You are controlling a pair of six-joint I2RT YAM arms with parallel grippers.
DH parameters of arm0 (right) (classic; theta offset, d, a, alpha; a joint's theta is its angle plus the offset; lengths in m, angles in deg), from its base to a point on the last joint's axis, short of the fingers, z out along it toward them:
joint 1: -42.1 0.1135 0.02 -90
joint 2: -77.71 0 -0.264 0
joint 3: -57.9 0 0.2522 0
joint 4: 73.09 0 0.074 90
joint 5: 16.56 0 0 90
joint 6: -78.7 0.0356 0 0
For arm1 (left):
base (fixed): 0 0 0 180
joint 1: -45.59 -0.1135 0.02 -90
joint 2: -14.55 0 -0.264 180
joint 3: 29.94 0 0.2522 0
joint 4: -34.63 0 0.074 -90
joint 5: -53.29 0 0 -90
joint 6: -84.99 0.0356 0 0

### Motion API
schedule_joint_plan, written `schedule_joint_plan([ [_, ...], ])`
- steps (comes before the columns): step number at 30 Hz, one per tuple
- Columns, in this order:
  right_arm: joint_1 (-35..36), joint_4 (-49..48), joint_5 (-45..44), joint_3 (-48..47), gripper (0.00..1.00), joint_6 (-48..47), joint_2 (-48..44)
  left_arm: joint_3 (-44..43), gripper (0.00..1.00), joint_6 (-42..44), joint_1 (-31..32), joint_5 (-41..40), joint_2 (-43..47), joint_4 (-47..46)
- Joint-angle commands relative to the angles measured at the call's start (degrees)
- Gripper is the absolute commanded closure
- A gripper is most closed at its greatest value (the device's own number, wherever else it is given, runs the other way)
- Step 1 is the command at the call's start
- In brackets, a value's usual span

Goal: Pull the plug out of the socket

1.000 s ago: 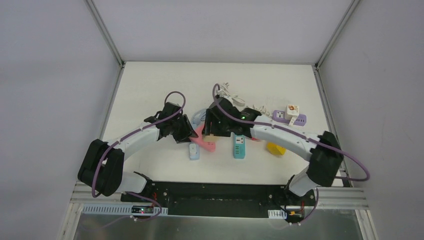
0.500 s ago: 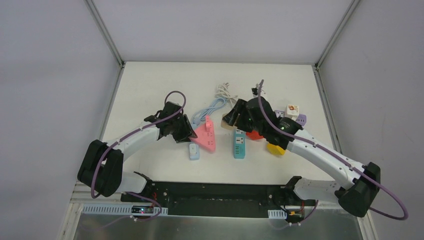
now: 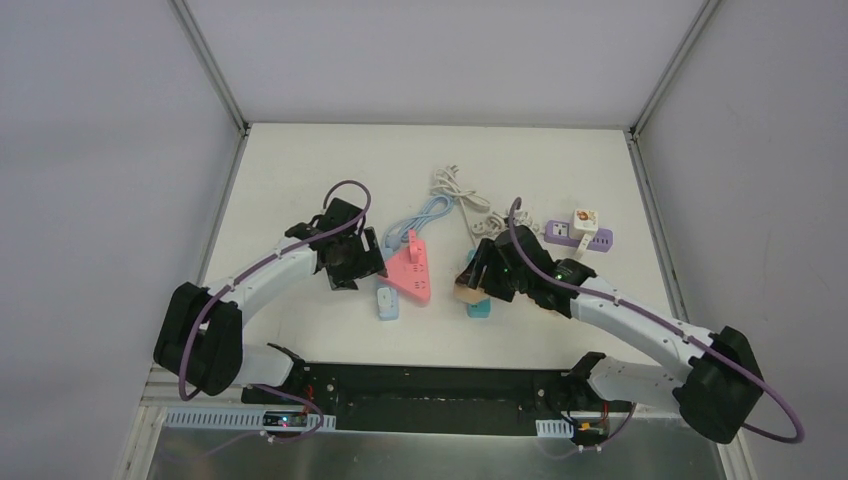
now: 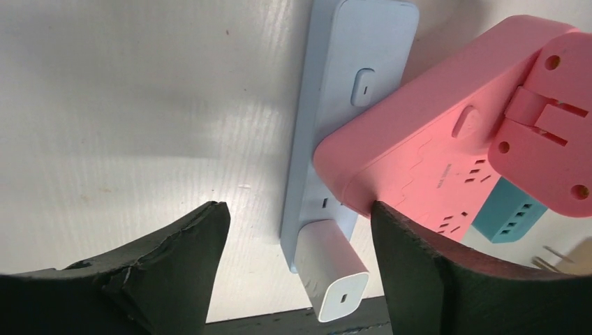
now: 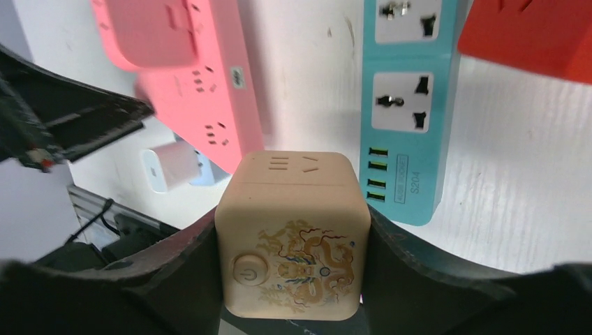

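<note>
Two changes: right gripper (image 5: 292,223) has carried the beige dragon-printed plastic cube plug (image 5: 292,244) off the pink triangular plastic power strip (image 4: 419,160) and now pinches it just right of that strip, apart from it. Left gripper (image 4: 297,230) has let go, jaws spread just left of the strip. Unplugging looks done; only set-down remains.

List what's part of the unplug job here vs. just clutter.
Job: beige cube plug, gripped in the right tool; pink power strip; left tool, open near it.
Clutter: teal strip, light blue strip with white charger, purple strip with white cube, white cable, red block.
</note>
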Motion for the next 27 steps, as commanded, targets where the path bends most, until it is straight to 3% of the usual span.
schedule_joint_plan([
  [1,0.1,-9.6,9.9,2.7,0.89,1.9,4.1,-1.3,0.22,2.5,0.3,-1.5,2.6,5.0],
  [7,1.1,-12.4,12.0,2.5,0.72,2.3,10.5,-0.7,0.18,0.2,0.3,1.7,8.8,5.0],
  [17,1.8,-7.2,6.1,-3.1,0.3,1.5,17.8,1.4,0.15,2.3,0.3,0.4,16.1,8.2],
  [23,2.3,-1.9,-2.4,-9.6,0.17,-1.7,20.2,0.4,0.15,4.1,0.3,0.3,15.2,7.0],
  [27,2.7,-3.5,-4.2,-13.4,0.13,-5.4,20.8,0.5,0.16,3.9,0.4,0.8,13.0,3.1],
])
